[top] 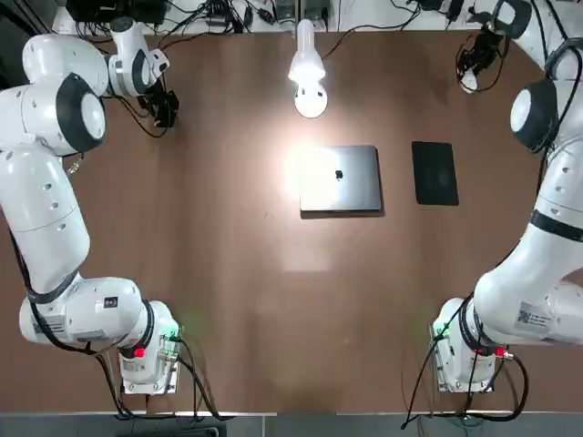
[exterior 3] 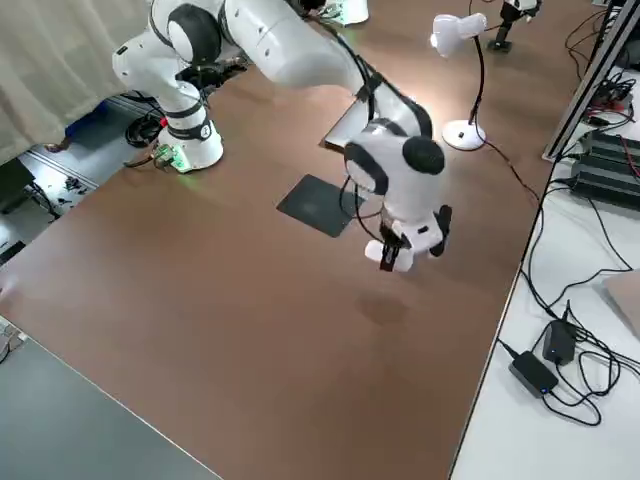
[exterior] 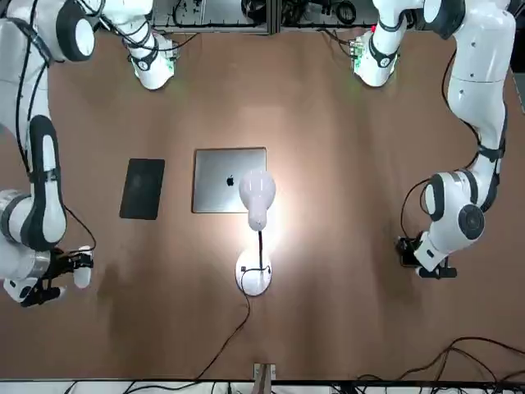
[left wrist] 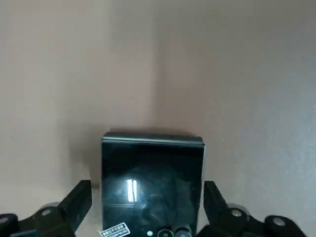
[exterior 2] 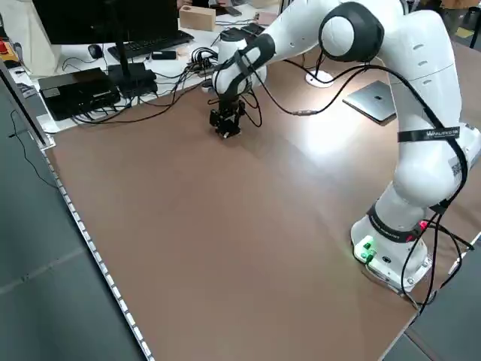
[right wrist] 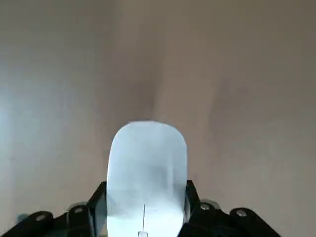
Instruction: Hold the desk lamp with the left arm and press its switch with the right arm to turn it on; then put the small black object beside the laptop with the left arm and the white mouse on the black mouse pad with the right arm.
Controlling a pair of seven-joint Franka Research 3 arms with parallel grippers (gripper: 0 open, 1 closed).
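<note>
left hand (left wrist: 148, 210) held open w/ fingertips either side of small black object (left wrist: 152, 182), at desk's (top: 246, 264) far left; grip not seen. white mouse (right wrist: 146, 177) gripped btwn fingers of right hand (right wrist: 146, 207), far right, beyond black mouse pad (top: 435, 173). lamp (top: 308, 73) is lit, set beyond closed laptop (top: 342, 178).

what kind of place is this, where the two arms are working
Probably a robotics lab or test workspace: two white robot arms stand at one brown table, dressed like a desk with a laptop and a lit lamp, and cables tangle along a white bench.
</note>
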